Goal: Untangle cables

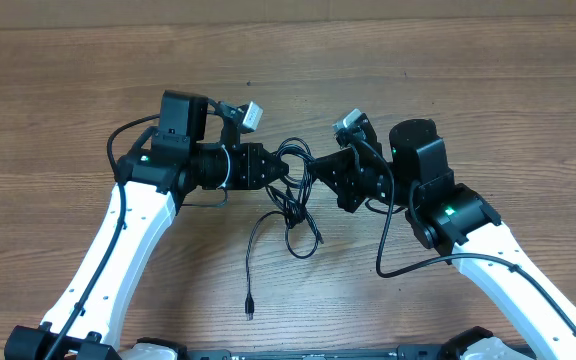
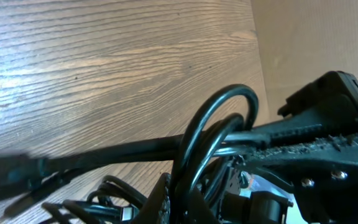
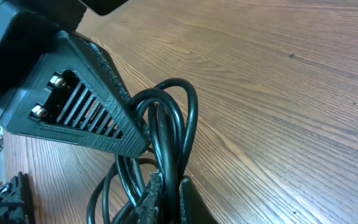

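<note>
Overhead: left claw (image 1: pixel 284 172) and right claw (image 1: pixel 306 171) both pinched on cables (image 1: pixel 293 205).
Risk: cables could be cinched tighter by pulls toward 9 and 3 o'clock.

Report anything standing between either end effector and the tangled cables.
Nothing visible does. The left end effector and the right end effector meet the cables from opposite sides above the wooden table, each shut on loops of the bundle.
</note>
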`<state>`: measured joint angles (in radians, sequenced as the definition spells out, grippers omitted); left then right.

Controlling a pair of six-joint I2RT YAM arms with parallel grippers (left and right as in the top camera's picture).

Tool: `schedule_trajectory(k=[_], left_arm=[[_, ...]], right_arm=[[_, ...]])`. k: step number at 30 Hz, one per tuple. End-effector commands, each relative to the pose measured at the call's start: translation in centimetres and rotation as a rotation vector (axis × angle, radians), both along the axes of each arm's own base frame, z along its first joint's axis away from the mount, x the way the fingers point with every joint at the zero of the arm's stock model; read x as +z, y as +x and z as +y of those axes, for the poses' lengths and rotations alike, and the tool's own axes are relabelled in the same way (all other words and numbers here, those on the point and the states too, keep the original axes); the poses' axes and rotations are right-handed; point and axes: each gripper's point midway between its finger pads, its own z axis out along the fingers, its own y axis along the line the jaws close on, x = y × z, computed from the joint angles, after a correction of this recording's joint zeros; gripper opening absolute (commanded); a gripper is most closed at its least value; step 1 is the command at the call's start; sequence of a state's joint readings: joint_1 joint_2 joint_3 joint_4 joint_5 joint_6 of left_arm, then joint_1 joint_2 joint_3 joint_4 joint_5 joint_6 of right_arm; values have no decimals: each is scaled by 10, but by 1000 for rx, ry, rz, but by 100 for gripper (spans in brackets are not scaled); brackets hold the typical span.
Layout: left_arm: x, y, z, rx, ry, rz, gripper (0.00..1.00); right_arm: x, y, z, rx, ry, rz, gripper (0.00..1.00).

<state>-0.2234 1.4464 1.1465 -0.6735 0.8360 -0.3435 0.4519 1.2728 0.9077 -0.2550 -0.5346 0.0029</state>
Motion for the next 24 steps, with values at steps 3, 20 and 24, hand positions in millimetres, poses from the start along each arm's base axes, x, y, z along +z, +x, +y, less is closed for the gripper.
schedule_trajectory(k=[3,20,24], left_arm=[[6,11,9,130,30,42,4],[-11,29,34,591,16,390,4],[-12,30,35,658,-8,455,4]], right_arm=[[7,3,0,-4,7,-16,4],[10,4,1,-147,149,224,4],[9,8,-2,-191,162,255,4]])
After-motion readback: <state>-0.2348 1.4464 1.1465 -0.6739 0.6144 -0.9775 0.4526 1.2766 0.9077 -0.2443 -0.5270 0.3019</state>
